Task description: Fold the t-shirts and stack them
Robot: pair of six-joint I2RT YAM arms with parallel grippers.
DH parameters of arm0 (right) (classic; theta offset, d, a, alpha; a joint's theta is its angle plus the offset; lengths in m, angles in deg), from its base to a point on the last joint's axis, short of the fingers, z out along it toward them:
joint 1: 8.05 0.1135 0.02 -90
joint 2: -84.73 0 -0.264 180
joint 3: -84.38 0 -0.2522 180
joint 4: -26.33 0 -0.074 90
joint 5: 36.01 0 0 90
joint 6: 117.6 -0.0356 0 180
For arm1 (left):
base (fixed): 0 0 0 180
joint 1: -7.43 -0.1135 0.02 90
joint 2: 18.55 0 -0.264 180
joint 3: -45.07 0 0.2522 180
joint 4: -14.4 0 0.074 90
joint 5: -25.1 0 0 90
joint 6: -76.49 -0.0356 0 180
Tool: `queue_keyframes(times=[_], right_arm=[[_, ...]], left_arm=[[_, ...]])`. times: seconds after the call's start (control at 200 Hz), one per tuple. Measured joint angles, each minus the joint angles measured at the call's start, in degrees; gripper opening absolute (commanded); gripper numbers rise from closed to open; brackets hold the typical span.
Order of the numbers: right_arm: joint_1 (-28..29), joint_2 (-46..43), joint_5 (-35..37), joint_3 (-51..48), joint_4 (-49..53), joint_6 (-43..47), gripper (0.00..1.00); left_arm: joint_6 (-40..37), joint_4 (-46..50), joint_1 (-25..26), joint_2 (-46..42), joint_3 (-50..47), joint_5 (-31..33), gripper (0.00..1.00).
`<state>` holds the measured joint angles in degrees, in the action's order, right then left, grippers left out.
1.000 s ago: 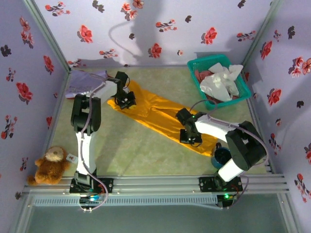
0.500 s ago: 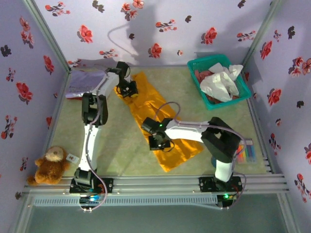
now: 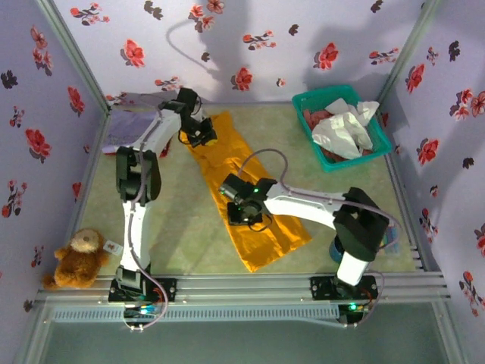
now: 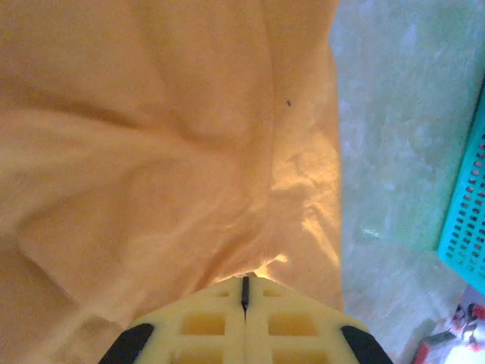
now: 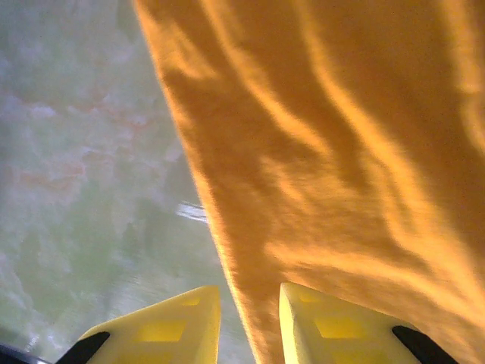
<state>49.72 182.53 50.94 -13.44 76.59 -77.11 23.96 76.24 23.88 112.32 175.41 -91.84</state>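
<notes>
We record: left gripper (image 4: 245, 282) clamped shut, orange t-shirt (image 4: 151, 152) pinched at its tips. Right gripper (image 5: 248, 292) slightly parted, astride the shirt's edge. The overhead view adds a teal basket (image 3: 327, 92) of reddish t-shirts (image 3: 341, 133) and a white one, well beyond the right gripper.

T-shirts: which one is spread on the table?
The orange-yellow t-shirt, mid-table. The lavender one lies far left; the white one and reddish ones sit in the teal basket.
</notes>
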Motion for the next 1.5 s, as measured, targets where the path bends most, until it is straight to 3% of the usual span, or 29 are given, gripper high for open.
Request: queue_keyframes(times=[0.125,0.26,0.445,0.735,1.155,1.5], right_arm=[[-4.72,-5.97,0.90,-4.96,1.27,0.70,0.27],[-8.87,-9.53,1.57,-8.81,2.27,1.81,0.23],[-8.96,-9.90,-0.24,-15.54,-1.05,1.42,0.07],[-8.68,-10.10,-2.62,-21.05,-6.38,-0.96,0.07],[-4.04,-1.40,-7.28,-17.70,-18.80,-6.51,0.09],[2.45,9.86,-10.45,-5.42,-22.12,-9.68,0.08]], left_arm=[[4.81,-7.37,0.55,-5.22,-13.05,1.60,0.00],[8.39,-12.41,1.62,-5.46,-19.37,3.43,0.00],[10.78,-16.17,2.43,-5.38,-21.11,4.13,0.00],[11.72,-18.25,2.47,-2.86,-21.07,5.49,0.00],[10.03,-14.80,4.26,3.93,-9.68,4.63,0.00],[9.38,-9.11,7.41,12.50,5.55,3.89,0.00]])
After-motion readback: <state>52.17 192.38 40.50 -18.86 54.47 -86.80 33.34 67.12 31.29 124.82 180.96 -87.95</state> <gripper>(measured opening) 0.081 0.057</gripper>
